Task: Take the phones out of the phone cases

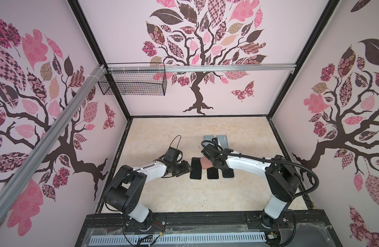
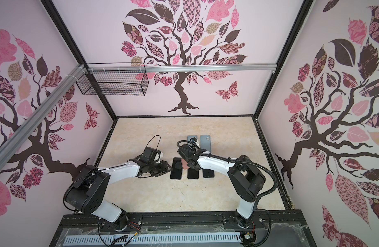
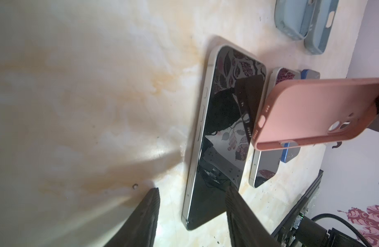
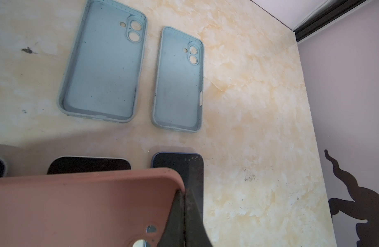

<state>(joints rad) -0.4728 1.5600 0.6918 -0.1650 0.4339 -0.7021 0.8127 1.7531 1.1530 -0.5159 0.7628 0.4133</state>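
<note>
The right gripper (image 4: 182,198) is clamped narrow on the edge of the pink phone case (image 4: 81,205), close by its camera cut-outs; the case hangs tilted, clear of the marble-patterned tabletop (image 1: 163,192), over the row of phones; light shows through its lens holes, so it is empty; in both top views it shows as a pink patch (image 1: 206,163) at the gripper's tip.

The left gripper (image 3: 191,189) stands half spread, holding nothing; its dark fingers (image 3: 145,216) straddle the near end of the leftmost phone (image 3: 222,132), with a gap on one side; whether the other finger touches the glass I cannot tell.

That phone lies bare and flat, screen up, silver-edged; just beside it lies a second silver-edged phone (image 3: 263,171), partly under the raised case; beyond that lies a blue-edged phone (image 4: 178,162); the three lie parallel, close but apart.

Farther back lie two empty blue-grey cases side by side, open side up: a larger one (image 4: 103,64) and a smaller one (image 4: 178,81).
</note>
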